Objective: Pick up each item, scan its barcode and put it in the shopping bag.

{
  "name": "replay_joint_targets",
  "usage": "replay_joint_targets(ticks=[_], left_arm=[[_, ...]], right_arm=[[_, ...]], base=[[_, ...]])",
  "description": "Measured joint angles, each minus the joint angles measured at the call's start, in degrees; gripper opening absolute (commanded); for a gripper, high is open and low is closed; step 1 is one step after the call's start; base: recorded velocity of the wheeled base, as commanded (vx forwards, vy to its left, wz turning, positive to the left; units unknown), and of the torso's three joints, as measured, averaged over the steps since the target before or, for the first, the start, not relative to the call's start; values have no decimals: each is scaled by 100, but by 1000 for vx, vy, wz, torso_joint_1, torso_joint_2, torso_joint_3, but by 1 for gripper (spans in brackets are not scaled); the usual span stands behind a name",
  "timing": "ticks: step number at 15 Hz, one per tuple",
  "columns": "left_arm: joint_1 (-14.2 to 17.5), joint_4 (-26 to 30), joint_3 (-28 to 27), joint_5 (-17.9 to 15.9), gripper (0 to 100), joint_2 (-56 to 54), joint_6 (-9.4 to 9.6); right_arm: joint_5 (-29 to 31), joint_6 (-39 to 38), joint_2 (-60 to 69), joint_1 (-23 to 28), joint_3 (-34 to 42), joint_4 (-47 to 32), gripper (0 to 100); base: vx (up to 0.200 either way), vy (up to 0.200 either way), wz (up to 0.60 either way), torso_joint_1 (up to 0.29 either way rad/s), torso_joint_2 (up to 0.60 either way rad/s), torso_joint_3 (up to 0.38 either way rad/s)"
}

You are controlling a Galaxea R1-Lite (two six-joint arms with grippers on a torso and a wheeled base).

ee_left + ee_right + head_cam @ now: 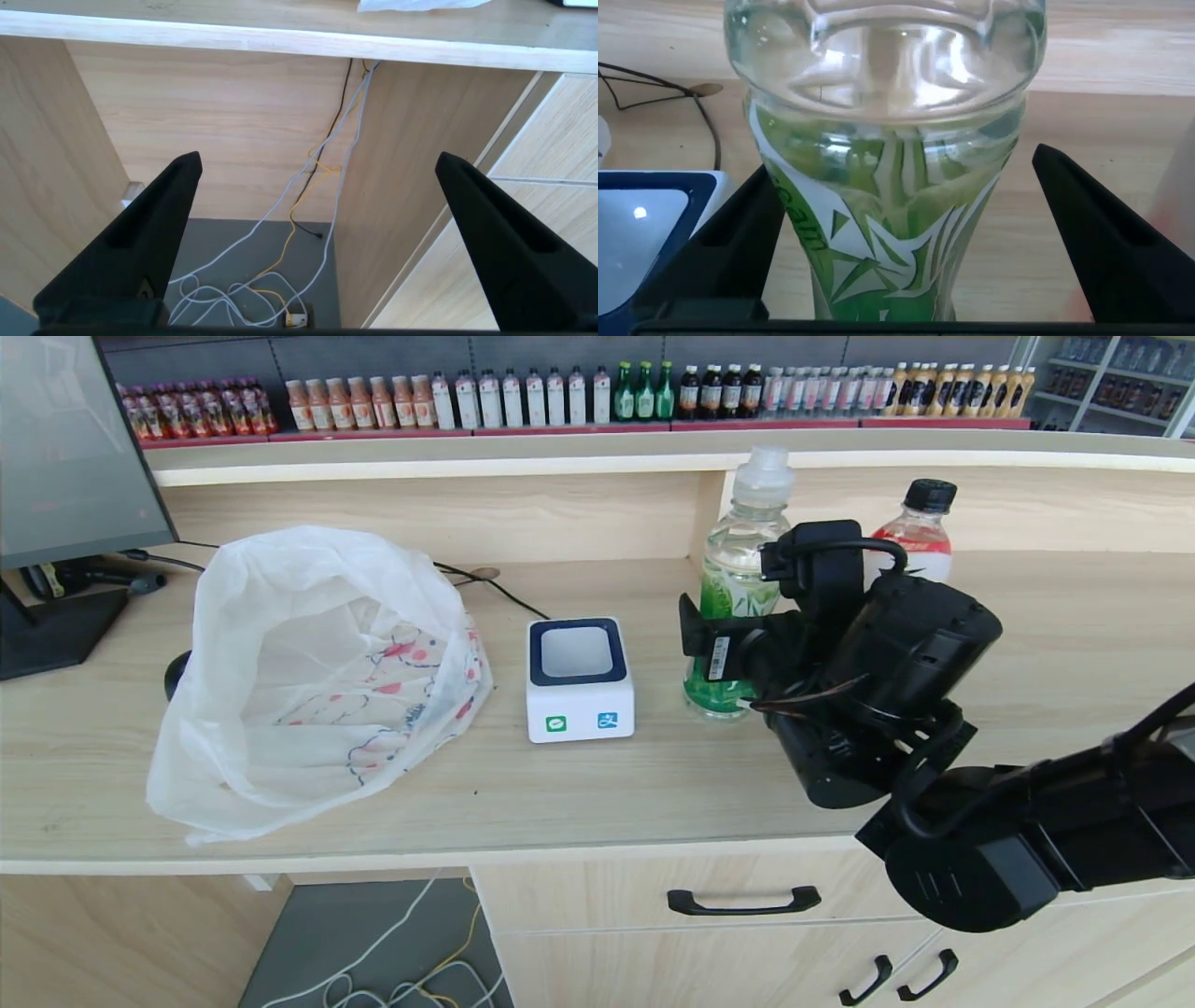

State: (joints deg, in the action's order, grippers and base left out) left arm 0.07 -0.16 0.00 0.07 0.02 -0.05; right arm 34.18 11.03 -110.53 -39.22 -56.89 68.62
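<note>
- My right gripper [906, 163] is at the green-labelled bottle [736, 581], jaws released, one on either side of it. I can't tell whether they touch it.
- That bottle stands upright on the surface [653, 784], just right of the white scanner [579, 679], with a black-capped bottle [920, 532] to its right.
- The shopping bag [317, 681] lies open left of the scanner.
- My left gripper [318, 163] hangs below the surface edge, jaws released and holding nothing, above loose cables [280, 271].

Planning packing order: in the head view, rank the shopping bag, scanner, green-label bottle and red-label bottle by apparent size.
1. shopping bag
2. green-label bottle
3. scanner and red-label bottle: unsure, since the arm hides much of that bottle.
</note>
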Motion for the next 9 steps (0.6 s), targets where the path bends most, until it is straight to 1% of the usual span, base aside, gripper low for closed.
replay_joint_targets(ticks=[7,8,9], left_arm=[[0,0,0,0,100,0,0],[0,2,0,0,100,0,0],[0,0,0,0,100,0,0]], right_arm=[[-139,78,-129,63,-226,0,100],[-158,89,-140,80,-236,0,0],[-162,84,-149,101,-236,0,0]], base=[[0,0,0,0,0,0],[0,0,0,0,0,0],[0,0,0,0,0,0]])
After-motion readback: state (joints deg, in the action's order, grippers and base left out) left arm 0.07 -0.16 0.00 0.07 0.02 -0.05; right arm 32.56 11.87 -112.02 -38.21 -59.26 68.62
